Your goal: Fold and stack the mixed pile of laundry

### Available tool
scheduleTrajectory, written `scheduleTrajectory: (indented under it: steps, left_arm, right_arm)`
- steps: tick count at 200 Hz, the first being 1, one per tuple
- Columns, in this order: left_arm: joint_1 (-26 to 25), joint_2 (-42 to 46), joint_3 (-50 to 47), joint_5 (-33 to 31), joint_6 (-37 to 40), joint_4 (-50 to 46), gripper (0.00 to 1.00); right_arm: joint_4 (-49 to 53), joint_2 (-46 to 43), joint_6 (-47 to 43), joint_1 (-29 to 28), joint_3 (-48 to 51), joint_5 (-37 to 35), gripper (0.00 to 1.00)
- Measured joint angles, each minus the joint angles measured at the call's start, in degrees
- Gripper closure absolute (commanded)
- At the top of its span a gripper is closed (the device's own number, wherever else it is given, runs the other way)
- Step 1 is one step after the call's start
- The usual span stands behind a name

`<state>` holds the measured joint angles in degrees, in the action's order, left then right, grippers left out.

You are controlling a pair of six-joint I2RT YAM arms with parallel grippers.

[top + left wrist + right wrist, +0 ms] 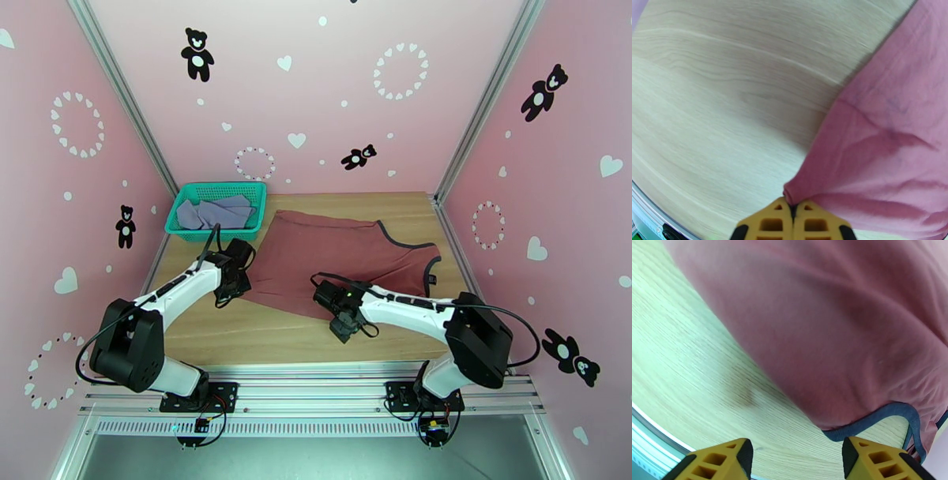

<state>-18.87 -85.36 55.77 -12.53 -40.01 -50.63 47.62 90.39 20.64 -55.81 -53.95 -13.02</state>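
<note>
The rust-red tank top [340,249] with navy trim lies spread flat across the middle of the table. My left gripper [235,278] sits at its near left corner. In the left wrist view the yellow fingers [770,223] are shut on a bunched corner of the red cloth [884,142]. My right gripper [341,320] hovers at the top's near edge. Its fingers [726,463] stand open just short of the navy-trimmed hem [873,419], with nothing between them. The grey-lavender shirt [213,211] lies crumpled in the basket.
The teal mesh basket [183,230] stands at the back left corner of the wooden table [237,335]. Pink walls close in the table on three sides. A metal rail [316,377] runs along the near edge by the arm bases.
</note>
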Motion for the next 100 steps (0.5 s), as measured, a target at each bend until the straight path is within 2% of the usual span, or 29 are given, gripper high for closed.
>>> scheduleTrajectory:
  steps: [29,64,100]
  left_arm:
    - [0.17,0.00,0.00,-0.33,0.00,-0.44,1.00]
    - [0.17,-0.02,0.00,-0.33,-0.02,-0.46,1.00]
    - [0.17,-0.02,0.00,-0.33,0.00,-0.46,1.00]
  right_arm:
    - [-0.13,0.33,1.73,-0.17,0.66,-1.53,0.39]
    - [-0.92,1.95,2.82,-0.17,0.66,-2.27,0.47]
    - [-1.01,5.49,3.17,-0.33,0.66,-2.45,0.49]
